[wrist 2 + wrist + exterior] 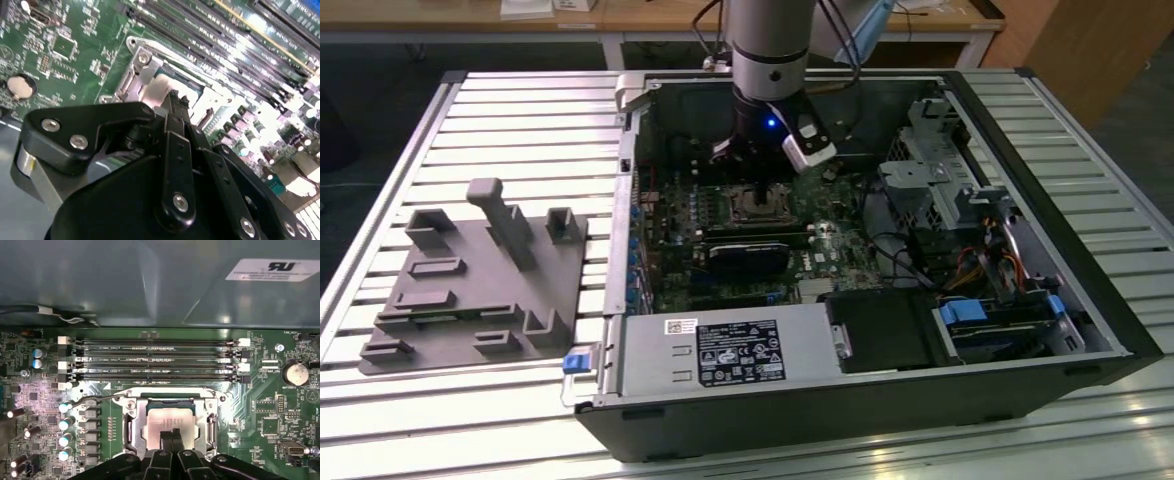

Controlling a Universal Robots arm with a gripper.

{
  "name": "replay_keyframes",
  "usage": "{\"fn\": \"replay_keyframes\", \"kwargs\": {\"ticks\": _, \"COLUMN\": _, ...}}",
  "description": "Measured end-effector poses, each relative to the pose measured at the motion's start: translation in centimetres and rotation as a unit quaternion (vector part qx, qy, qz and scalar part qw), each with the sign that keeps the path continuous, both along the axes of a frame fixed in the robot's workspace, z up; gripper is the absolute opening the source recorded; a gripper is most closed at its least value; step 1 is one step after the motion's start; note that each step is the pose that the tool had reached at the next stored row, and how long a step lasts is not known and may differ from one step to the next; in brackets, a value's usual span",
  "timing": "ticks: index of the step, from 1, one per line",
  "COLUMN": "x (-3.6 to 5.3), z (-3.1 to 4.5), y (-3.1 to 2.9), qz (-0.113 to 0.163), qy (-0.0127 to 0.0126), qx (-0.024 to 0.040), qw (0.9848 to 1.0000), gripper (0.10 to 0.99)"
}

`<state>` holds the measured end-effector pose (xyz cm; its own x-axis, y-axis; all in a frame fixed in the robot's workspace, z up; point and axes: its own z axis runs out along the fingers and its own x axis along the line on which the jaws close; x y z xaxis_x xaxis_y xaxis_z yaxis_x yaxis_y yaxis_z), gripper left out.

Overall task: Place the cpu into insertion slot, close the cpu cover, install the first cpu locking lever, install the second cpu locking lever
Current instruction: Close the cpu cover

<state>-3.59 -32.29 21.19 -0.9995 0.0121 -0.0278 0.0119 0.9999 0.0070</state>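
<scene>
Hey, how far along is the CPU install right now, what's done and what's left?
Done: the cpu looks seated in the insertion slot, and the cpu cover seems to lie flat around it. In hand: the end effector, shut, sits with its tip over the cpu, holding nothing visible. Left: a wire locking lever juts sideways from the socket, apparently unlatched, so the lever steps look undone.

Case (854, 400) on desk (494, 110), fixture (467, 300) at the exterior view's left. Inside case: cpu (167, 420) within cover (136, 426) cut-out; memory slots (155, 360) beside cover; claw (170, 436) over cpu.
</scene>
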Motion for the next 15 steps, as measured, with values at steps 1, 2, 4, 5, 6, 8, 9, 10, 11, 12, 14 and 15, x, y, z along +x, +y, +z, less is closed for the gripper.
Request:
{"fn": "replay_keyframes", "kwargs": {"ticks": 1, "x": 0.0, "z": 0.08, "y": 0.0, "qz": 0.0, "qy": 0.0, "qx": 0.0001, "qw": 1.0, "gripper": 0.106}}
{"fn": "replay_keyframes", "kwargs": {"ticks": 2, "x": 0.0, "z": 0.22, "y": 0.01, "qz": 0.0, "qy": -0.0001, "qx": 0.0002, "qw": 1.0, "gripper": 0.106}}
{"fn": "replay_keyframes", "kwargs": {"ticks": 4, "x": 0.0, "z": 0.64, "y": 0.01, "qz": 0.0, "qy": -0.0001, "qx": 0.0002, "qw": 1.0, "gripper": 0.106}}
{"fn": "replay_keyframes", "kwargs": {"ticks": 5, "x": 0.0, "z": 0.89, "y": 0.01, "qz": 0.0, "qy": -0.0001, "qx": 0.0001, "qw": 1.0, "gripper": 0.106}}
{"fn": "replay_keyframes", "kwargs": {"ticks": 6, "x": 0.0, "z": 1.14, "y": 0.01, "qz": 0.0, "qy": 0.0, "qx": 0.0001, "qw": 1.0, "gripper": 0.106}}
{"fn": "replay_keyframes", "kwargs": {"ticks": 8, "x": 0.0, "z": 1.63, "y": 0.01, "qz": 0.0, "qy": -0.0001, "qx": 0.0002, "qw": 1.0, "gripper": 0.106}}
{"fn": "replay_keyframes", "kwargs": {"ticks": 9, "x": 0.0, "z": 1.9, "y": 0.01, "qz": 0.0, "qy": -0.0001, "qx": 0.0002, "qw": 1.0, "gripper": 0.106}}
{"fn": "replay_keyframes", "kwargs": {"ticks": 10, "x": 0.0, "z": 2.16, "y": 0.01, "qz": 0.0, "qy": -0.0002, "qx": 0.0001, "qw": 1.0, "gripper": 0.106}}
{"fn": "replay_keyframes", "kwargs": {"ticks": 11, "x": 0.01, "z": 2.39, "y": 0.01, "qz": 0.0, "qy": -0.0003, "qx": 0.0001, "qw": 1.0, "gripper": 0.106}}
{"fn": "replay_keyframes", "kwargs": {"ticks": 12, "x": 0.01, "z": 2.56, "y": 0.01, "qz": 0.0, "qy": -0.0004, "qx": 0.0001, "qw": 1.0, "gripper": 0.106}}
{"fn": "replay_keyframes", "kwargs": {"ticks": 14, "x": 0.01, "z": 2.64, "y": 0.01, "qz": 0.0, "qy": -0.0004, "qx": 0.0001, "qw": 1.0, "gripper": 0.106}}
{"fn": "replay_keyframes", "kwargs": {"ticks": 15, "x": 0.01, "z": 2.64, "y": 0.01, "qz": 0.0, "qy": -0.0004, "qx": 0.0001, "qw": 1.0, "gripper": 0.106}}
